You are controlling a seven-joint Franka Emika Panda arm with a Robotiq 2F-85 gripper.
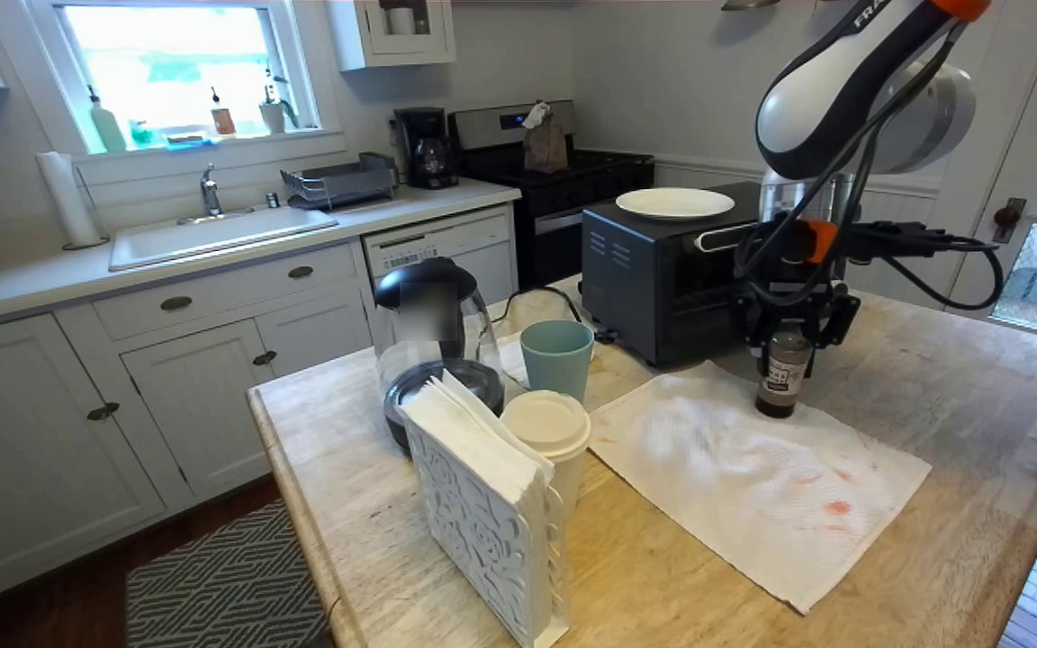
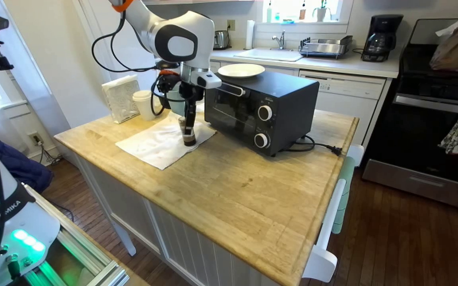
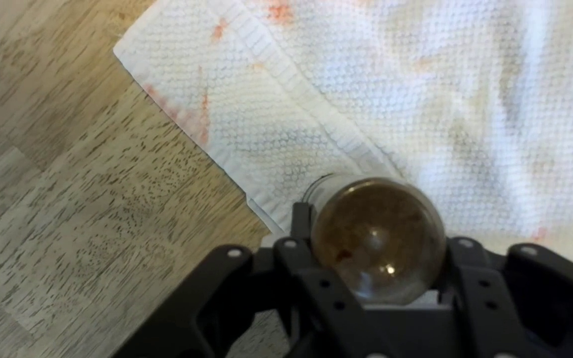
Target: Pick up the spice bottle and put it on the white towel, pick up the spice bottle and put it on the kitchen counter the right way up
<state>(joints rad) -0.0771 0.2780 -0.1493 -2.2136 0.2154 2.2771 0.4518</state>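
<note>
The spice bottle (image 1: 784, 376) is between the fingers of my gripper (image 1: 788, 360), which is shut on it. In the wrist view the bottle (image 3: 377, 233) shows a round glass end with brown contents, and no cap shows there. Its lower end looks dark in both exterior views (image 2: 189, 141). It is roughly vertical over the white towel (image 1: 743, 477), near the towel's edge; I cannot tell whether it touches the cloth. The towel (image 3: 440, 114) has pinkish-red stains and lies on the wooden kitchen counter (image 2: 249, 198). The fingers hide only part of the bottle's sides.
A black toaster oven (image 1: 644, 279) with a white plate (image 1: 674, 203) on top stands close to the gripper. A teal mug (image 1: 557, 355), a lidded paper cup (image 1: 547, 423), a glass kettle (image 1: 437, 351) and a white napkin holder (image 1: 482, 531) stand beyond the towel.
</note>
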